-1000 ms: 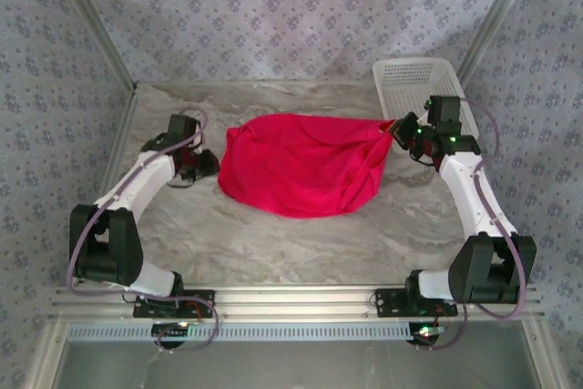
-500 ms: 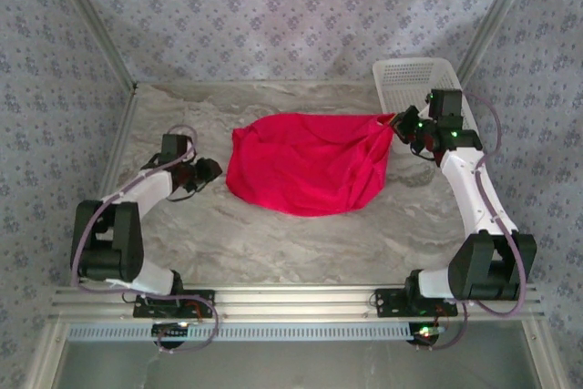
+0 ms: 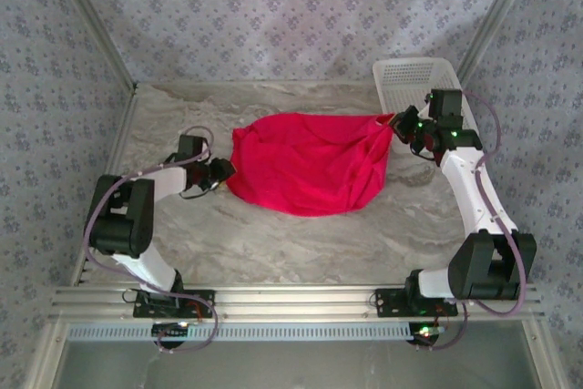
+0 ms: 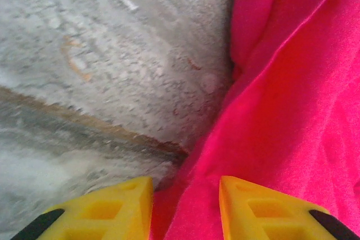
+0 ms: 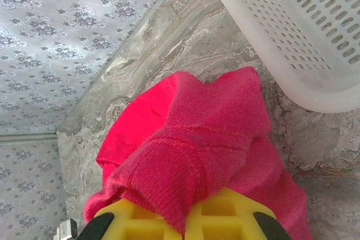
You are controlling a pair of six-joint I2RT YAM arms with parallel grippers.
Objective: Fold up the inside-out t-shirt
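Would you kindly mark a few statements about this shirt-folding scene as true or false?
The right gripper is shut on the t-shirt. True.
The white basket stands at the far right corner of the table. True.
The t-shirt lies in the basket. False: it lies on the table beside it.
The left gripper is far from the t-shirt. False: it is at its left edge, jaws apart.
The t-shirt is neatly folded. False: it is a rumpled heap.
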